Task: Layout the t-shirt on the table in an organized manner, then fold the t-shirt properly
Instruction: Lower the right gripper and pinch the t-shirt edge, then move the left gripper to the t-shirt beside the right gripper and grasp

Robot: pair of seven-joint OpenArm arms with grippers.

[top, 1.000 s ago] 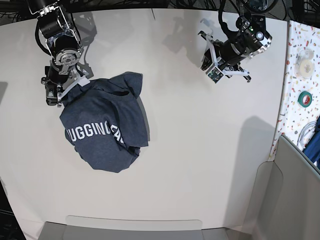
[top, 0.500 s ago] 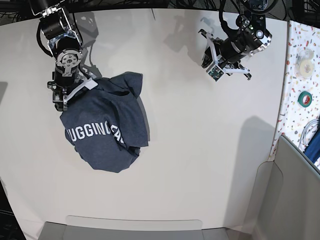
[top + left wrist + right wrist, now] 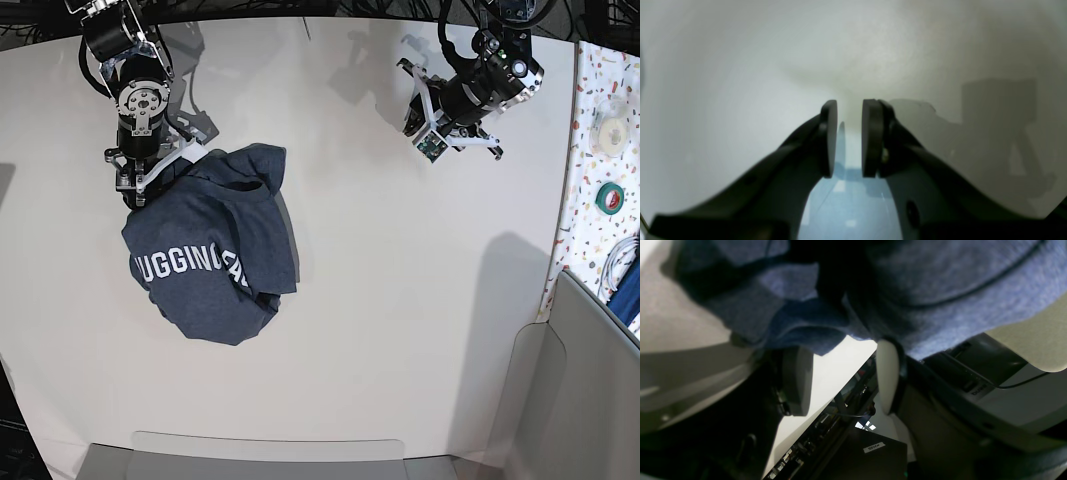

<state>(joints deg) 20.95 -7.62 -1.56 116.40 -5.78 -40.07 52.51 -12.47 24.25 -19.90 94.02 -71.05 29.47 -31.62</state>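
The dark navy t-shirt (image 3: 210,255) lies crumpled in a heap on the left half of the white table (image 3: 400,300), white lettering facing up. My right gripper (image 3: 140,188) stands open at the heap's upper-left edge. In the right wrist view its pale pads (image 3: 887,376) straddle bare table, with blue t-shirt (image 3: 933,290) fabric bunched right at the tips of the right gripper (image 3: 840,350); nothing sits between the pads. My left gripper (image 3: 418,105) hovers over bare table at the far right. In the left wrist view the left gripper (image 3: 848,133) shows a narrow empty gap.
A speckled strip (image 3: 585,215) runs along the right edge, carrying a green tape roll (image 3: 610,197) and a white roll (image 3: 608,125). A grey panel (image 3: 590,390) rises at the lower right, and a grey rim (image 3: 270,455) lines the front edge.
The right arm has swung up and to the right, from the shirt's left side to its upper-left edge. The left arm has shifted only slightly. The shirt has barely moved.
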